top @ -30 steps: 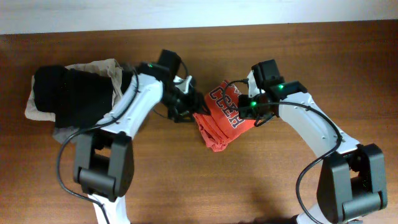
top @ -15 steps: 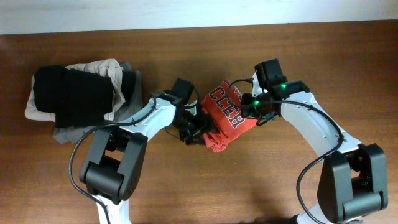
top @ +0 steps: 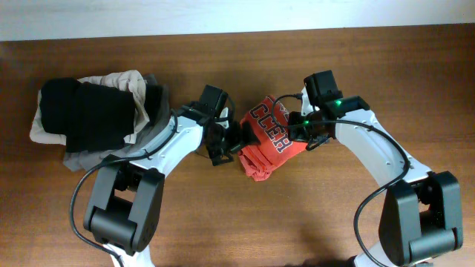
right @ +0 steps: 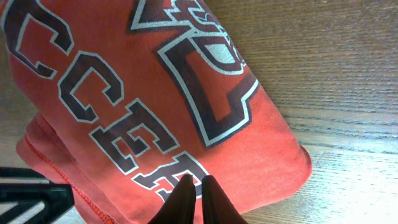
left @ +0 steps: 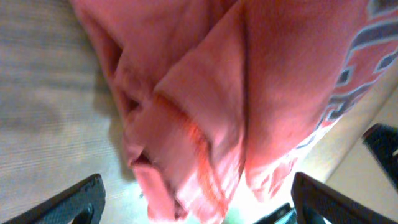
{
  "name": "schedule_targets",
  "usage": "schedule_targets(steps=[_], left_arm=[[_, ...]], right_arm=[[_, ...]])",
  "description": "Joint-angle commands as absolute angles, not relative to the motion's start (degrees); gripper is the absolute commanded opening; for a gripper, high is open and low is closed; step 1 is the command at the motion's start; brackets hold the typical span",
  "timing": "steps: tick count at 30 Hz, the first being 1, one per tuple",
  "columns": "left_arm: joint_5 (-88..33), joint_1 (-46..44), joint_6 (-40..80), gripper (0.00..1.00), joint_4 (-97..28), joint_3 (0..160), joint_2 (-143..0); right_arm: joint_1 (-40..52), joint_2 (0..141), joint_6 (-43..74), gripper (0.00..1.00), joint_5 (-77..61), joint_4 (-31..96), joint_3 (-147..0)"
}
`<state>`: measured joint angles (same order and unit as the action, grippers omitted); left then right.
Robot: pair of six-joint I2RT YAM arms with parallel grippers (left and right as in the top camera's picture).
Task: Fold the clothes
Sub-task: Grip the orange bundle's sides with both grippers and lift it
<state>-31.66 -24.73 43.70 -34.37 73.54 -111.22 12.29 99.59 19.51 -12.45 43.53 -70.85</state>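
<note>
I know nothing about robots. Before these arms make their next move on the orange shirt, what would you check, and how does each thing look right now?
1. The left fingers are open: ok. They stand wide apart on either side of the bunched edge of the T-shirt.
2. The right fingers are shut: ok. Their tips are above the lettered front.
3. Cloth is caught between the right fingers: cannot tell.
4. The T-shirt lies flat and neat: not ok. It is bunched, with loose folds on its left side.
5. The T-shirt is apart from the pile of other garments: ok.
6. The T-shirt lies fully on the table: ok.
</note>
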Motion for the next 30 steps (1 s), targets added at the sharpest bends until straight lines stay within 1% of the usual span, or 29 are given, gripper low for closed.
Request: schedule_targets(steps=[1,7,8,9,12,21,22,23,24,25,26,28,30], left_arm=[[-30.61,-24.53,45.45,0.98,-30.72,70.26,-110.24],[-33.52,-24.53,50.35,0.99,-19.7,62.94,-110.24],[-33.71,-24.56,51.29,0.99,-17.3,61.69,-110.24],[-33.69,-24.6,53.39,0.99,-12.08,59.2,-110.24],[-34.35,-24.62,56.16,0.99,-5.65,56.49,-110.24],[-34.7,-26.22,57.45,0.99,0.47,55.55,-110.28],[-34.68,-26.22,57.43,0.96,0.64,55.55,-110.28],[-34.52,-26.22,57.39,0.9,0.8,55.55,-110.28],[-34.46,-26.22,57.32,0.8,0.93,55.55,-110.28],[-34.24,-26.22,56.93,0.74,1.13,55.55,-110.32],[-34.15,-26.22,56.58,0.7,1.45,55.55,-110.37],[-34.11,-26.22,55.68,0.66,2.61,55.55,-110.61],[-34.15,-26.22,55.68,0.68,3.75,55.55,-110.67]], right_arm=[[11.97,99.81,18.85,0.11,-11.53,43.86,-71.46],[11.97,99.81,18.7,0.1,-11.53,43.94,-71.46],[11.97,99.81,18.7,0.11,-11.53,43.94,-71.46],[11.97,99.81,18.7,0.1,-11.53,43.94,-71.46],[11.97,99.81,18.7,0.1,-11.53,43.99,-71.46],[12.03,100.03,18.94,0.11,-11.86,44.31,-71.42],[12.03,100.14,18.96,0.11,-12.1,44.42,-71.42],[12.03,100.29,18.96,0.1,-12.32,44.58,-71.42],[12.03,100.55,18.94,0.11,-12.69,44.73,-71.42],[12.03,100.73,18.94,0.11,-13.17,44.86,-71.42],[12.05,101.01,18.94,0.11,-13.34,45.17,-71.42],[12.45,101.51,18.94,0.1,-13.37,45.69,-71.42],[13.04,101.75,18.96,0.1,-13.76,46.28,-71.42]])
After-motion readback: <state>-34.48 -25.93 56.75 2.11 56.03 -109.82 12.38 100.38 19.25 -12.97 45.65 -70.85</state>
